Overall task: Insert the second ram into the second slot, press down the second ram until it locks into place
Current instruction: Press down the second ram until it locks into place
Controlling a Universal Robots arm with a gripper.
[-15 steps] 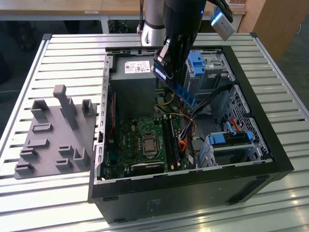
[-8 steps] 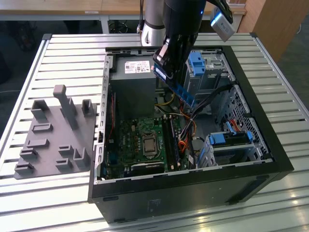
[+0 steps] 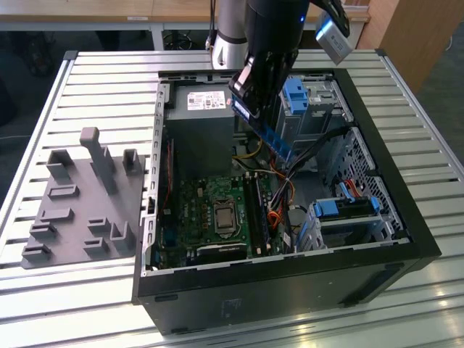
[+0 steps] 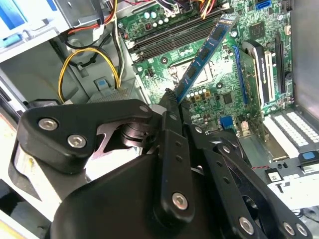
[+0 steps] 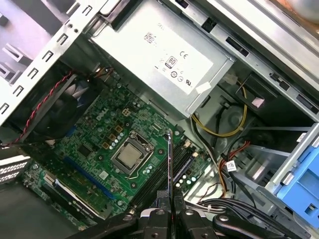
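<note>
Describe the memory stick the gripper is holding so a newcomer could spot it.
Find the open black computer case on the slatted metal table. Above its green motherboard, the black gripper pinches a long, thin blue circuit-board stick near its middle; it alone hangs tilted in the air.

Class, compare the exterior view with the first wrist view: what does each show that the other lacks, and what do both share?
Exterior view adds: the whole grey peg fixture lying on the slatted table beside the computer case. First wrist view adds: the case fan beside the motherboard. Shared: the second ram clamped in the hand over the motherboard, plus the power supply and CPU socket.
</note>
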